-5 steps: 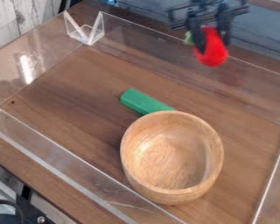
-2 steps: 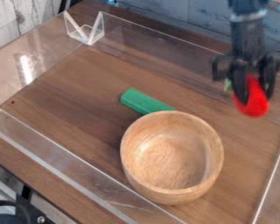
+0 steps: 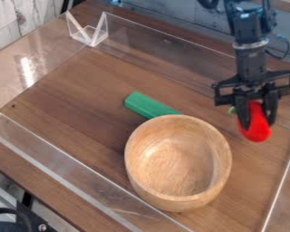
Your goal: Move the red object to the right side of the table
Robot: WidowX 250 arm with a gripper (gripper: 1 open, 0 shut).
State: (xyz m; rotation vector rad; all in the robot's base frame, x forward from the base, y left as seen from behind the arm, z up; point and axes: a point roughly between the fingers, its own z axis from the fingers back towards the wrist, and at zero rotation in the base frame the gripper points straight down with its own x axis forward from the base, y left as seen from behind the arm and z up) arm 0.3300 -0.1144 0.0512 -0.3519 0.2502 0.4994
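The red object is a small bright red toy held at the right side of the table, just above the wood. My gripper comes down from the top right on a black and blue arm and is shut on the red object, whose lower half shows below the fingers. A green top shows faintly at the red object's left edge.
A wooden bowl stands at the front centre. A green block lies just behind the bowl's rim. Low clear acrylic walls edge the tabletop, with the right wall close beside the gripper. A clear bracket stands at the back left.
The gripper has carried the red object from the back of the table forward and to the right, then lowered it slightly near the right wall. The bowl and green block have stayed put.
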